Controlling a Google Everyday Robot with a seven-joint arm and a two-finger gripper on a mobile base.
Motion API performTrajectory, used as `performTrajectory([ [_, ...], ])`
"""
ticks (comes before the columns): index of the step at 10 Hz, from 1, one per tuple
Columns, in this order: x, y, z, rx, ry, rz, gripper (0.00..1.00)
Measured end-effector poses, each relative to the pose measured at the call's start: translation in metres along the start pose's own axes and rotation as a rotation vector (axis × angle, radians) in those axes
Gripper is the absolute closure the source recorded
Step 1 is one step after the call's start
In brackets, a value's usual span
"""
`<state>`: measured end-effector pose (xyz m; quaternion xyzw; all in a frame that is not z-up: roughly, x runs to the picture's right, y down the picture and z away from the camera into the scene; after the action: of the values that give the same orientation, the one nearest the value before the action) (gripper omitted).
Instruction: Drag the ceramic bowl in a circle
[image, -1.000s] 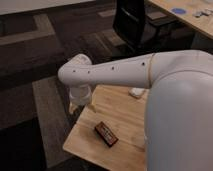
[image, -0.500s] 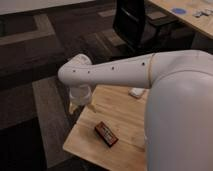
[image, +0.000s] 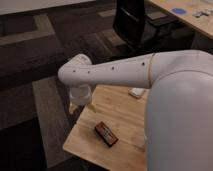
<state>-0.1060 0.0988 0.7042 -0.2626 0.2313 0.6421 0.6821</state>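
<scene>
Nothing's really budged since half a second ago: gripper (image: 79, 102) hangs over the 10 o'clock corner of the wooden table (image: 125, 120), probably lining up a drag, can't tell if it's holding anything, and the ceramic bowl isn't in view.

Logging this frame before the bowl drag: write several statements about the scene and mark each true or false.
1. A dark rectangular box lies flat on the wooden table. True.
2. The ceramic bowl sits in plain view on that table. False: no bowl shows; the arm may hide it.
3. The gripper hangs at the table's far left corner. True.
4. The office chair is white. False: it is black.
</scene>
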Motion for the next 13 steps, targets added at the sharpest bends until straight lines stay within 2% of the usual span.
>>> performTrajectory([
  [3,-0.017,-0.025,-0.003,0.003,0.002,0.021,0.35],
  [4,-0.029,-0.038,-0.006,-0.004,0.006,0.021,0.35],
  [5,-0.044,-0.055,-0.007,-0.029,0.008,0.023,0.35],
  [6,-0.068,-0.086,-0.015,-0.068,-0.012,0.031,0.35],
  [7,-0.080,-0.112,-0.023,-0.068,-0.021,0.041,0.35],
  [8,-0.088,-0.147,-0.034,-0.040,-0.026,0.069,0.35],
  [9,-0.093,-0.187,-0.052,0.016,-0.033,0.111,0.35],
  [10,-0.094,-0.206,-0.064,0.048,-0.040,0.132,0.35],
  [11,-0.092,-0.224,-0.071,0.074,-0.042,0.154,0.35],
  [12,-0.094,-0.217,-0.071,0.064,-0.044,0.147,0.35],
  [13,-0.093,-0.221,-0.071,0.068,-0.045,0.151,0.35],
])
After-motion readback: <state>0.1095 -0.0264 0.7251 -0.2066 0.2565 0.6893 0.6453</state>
